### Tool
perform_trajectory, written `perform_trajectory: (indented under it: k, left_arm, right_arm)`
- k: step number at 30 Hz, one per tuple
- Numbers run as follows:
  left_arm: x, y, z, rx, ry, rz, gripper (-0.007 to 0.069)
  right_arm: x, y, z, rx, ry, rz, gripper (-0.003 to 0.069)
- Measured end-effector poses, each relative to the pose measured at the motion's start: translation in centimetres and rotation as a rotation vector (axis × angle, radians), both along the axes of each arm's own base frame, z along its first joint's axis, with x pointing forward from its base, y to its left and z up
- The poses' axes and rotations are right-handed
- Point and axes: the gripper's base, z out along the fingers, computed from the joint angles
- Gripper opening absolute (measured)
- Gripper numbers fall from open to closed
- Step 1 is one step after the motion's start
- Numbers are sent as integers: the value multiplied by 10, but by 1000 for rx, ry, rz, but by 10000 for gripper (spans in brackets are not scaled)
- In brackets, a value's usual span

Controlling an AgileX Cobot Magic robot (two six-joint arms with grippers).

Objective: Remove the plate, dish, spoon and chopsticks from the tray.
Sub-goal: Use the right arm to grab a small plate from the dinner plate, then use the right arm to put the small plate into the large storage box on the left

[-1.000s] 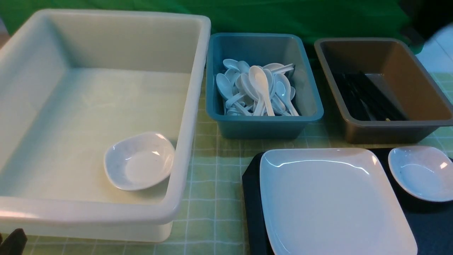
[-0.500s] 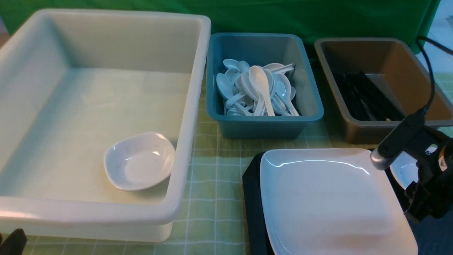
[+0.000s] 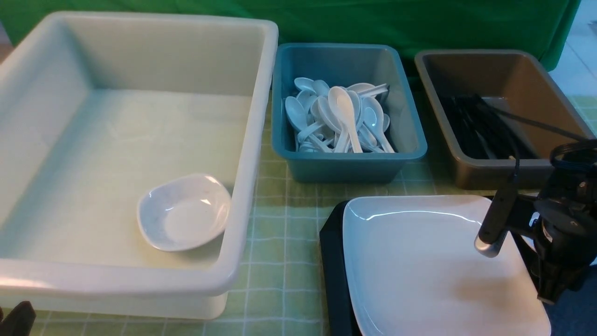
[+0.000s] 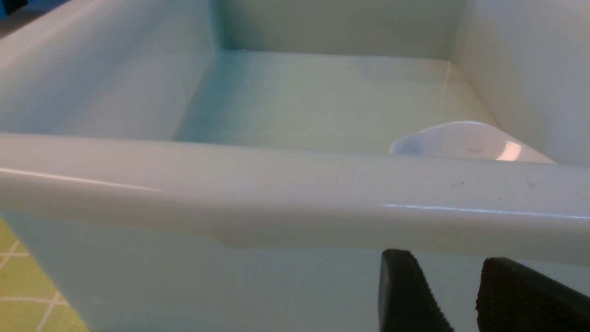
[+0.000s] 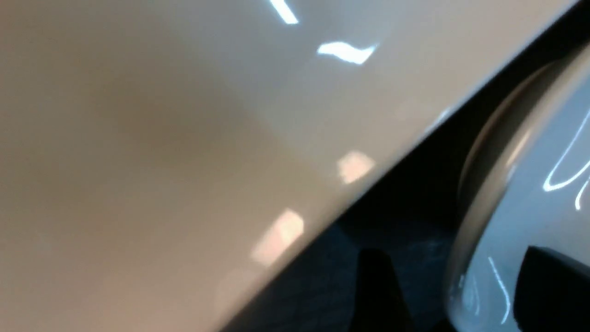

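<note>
Dish (image 5: 539,161) is hid behind R arm (image 3: 559,224) from front; R gripper (image 5: 465,295) fingers apart, astride its rim. L gripper (image 4: 461,299) fingers apart, empty, beside tub (image 4: 276,184) wall. Plate (image 3: 419,261) cut off at bottom.

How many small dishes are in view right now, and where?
2. One small dish lies in the white tub; a second small dish sits on the tray beside the plate, mostly hidden behind the right arm in front view.
</note>
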Motion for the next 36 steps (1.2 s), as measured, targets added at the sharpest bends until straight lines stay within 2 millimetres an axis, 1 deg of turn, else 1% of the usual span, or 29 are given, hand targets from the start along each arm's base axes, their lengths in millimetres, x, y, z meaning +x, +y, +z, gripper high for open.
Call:
perform_trajectory:
  k: [3,5,8,9,10,11,14,17,18,19,21,22,23,24,25,27,28,29,31,32,33,35,36]
  left_arm:
    - [0,0,0,0,0,0,223]
    - [0,0,0,0,0,0,223]
    - [0,0,0,0,0,0,223]
    - [0,0,0,0,0,0,223]
    - [0,0,0,0,0,0,223]
    - [0,0,0,0,0,0,223]
    - [0,0,0,0,0,0,223]
    - [0,0,0,0,0,0,223]
    - [0,0,0,0,0,0,223]
    - [0,0,0,0,0,0,223]
    - [0,0,0,0,0,0,223]
    - [0,0,0,0,0,0,223]
    - [0,0,0,0,0,0,223]
    - [0,0,0,0,0,0,223]
    - [0,0,0,0,0,0,223]
    - [0,0,0,0,-1,0,223]
    - [0,0,0,0,-1,0,223]
    - [0,0,0,0,-1,0,223]
    - [0,0,0,0,-1,0,223]
    - [0,0,0,0,-1,0,223]
    - [0,0,0,0,-1,0,223]
    - [0,0,0,0,-1,0,223]
    - [0,0,0,0,-1,0,223]
  right_arm:
    - [3,0,-9,-23,23,23,326]
    - [3,-1,-12,-36,33,31,258]
    - [4,-2,-12,-61,35,45,113]
    - [4,-2,-11,-65,34,50,100]
    - [6,-2,-5,-74,19,48,61]
    - [6,-2,-2,-77,12,44,53]
    - [2,-3,15,-86,-11,-14,31]
    - [-10,1,41,-73,-24,-93,29]
    - [-13,5,51,-60,-36,-107,29]
    - [-21,9,69,-33,-57,-131,29]
    - [-29,18,92,16,-100,-135,29]
    - [-35,24,110,61,-131,-136,29]
    - [-37,27,116,80,-145,-132,29]
    - [-46,42,144,176,-209,-99,29]
    - [-48,46,152,204,-226,-86,29]
    - [-56,74,188,358,-316,8,29]
    - [-63,97,211,474,-367,100,29]
    - [-68,114,224,541,-394,176,29]
    - [-74,143,240,627,-422,287,29]
    - [-77,153,245,654,-431,323,29]
    - [-79,181,247,678,-420,407,29]
    - [-79,216,243,675,-402,511,29]
    - [-77,239,237,652,-389,592,29]
